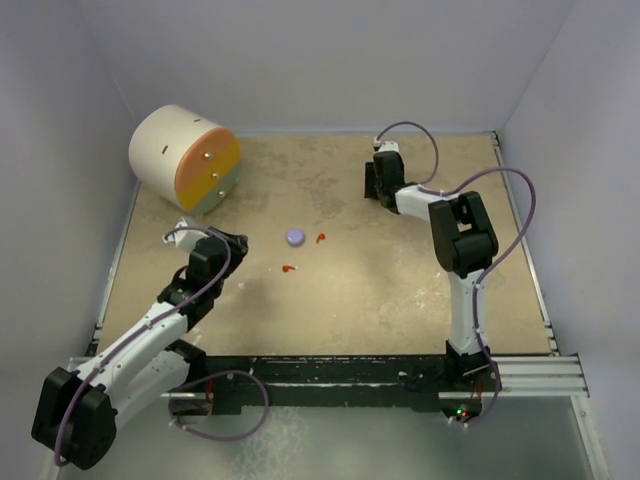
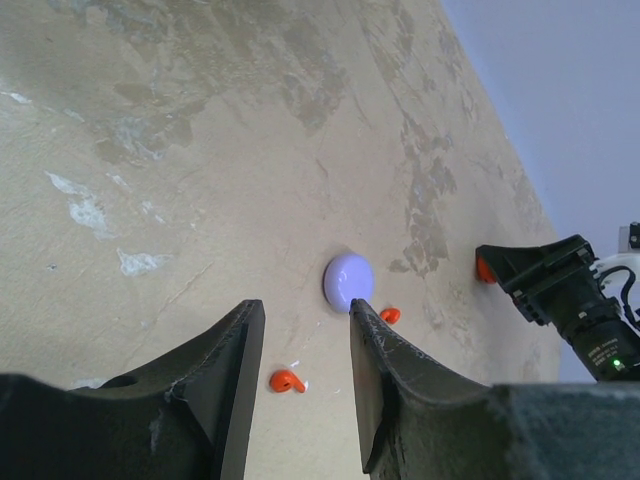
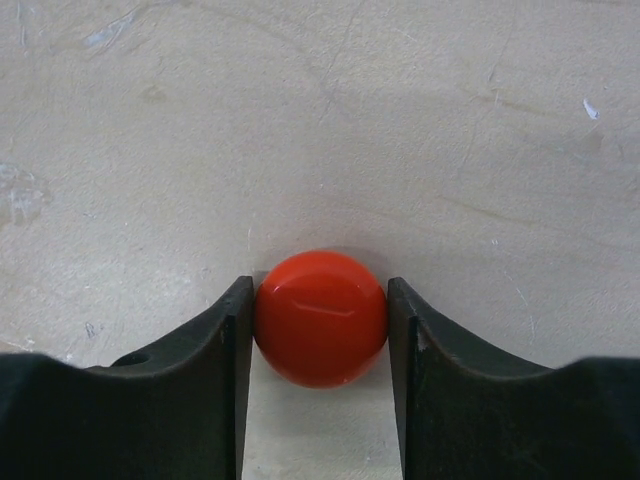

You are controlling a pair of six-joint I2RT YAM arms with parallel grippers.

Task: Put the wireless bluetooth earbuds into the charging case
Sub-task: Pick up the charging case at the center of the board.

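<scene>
**Left wrist view, foreground.** The left gripper (image 2: 302,335) hangs above the table (image 1: 400,300) with its jaws apart and nothing between the fingers (image 2: 232,370). Just beyond the fingertips, in line with the gap, lies the near red earbud (image 2: 286,380). It rests flat on the table. Its long axis runs roughly left to right in the overhead view, crosswise to the gripper's reach.

**Mid-table.** The lavender round case (image 2: 348,280) sits dome-up, a little farther out. The far red earbud (image 2: 389,315) lies just beside it on the right, close to it but apart in the overhead view. Its long axis appears to stand nearer to the table's near-far line. At this size the stem end cannot be told from the bud end on either piece. The two earbuds lie near each other, both outside any case.

**Far side.** The right arm reaches across to the far right of the table. There the right gripper (image 3: 320,290) is closed on the red round case (image 3: 320,325), with one finger pressed against each flank. The case rests on the table, well apart from both earbuds.

**Far left corner.** A white drum with an orange-and-yellow face (image 1: 170,150) lies on its side. It is clear of both arms.
</scene>
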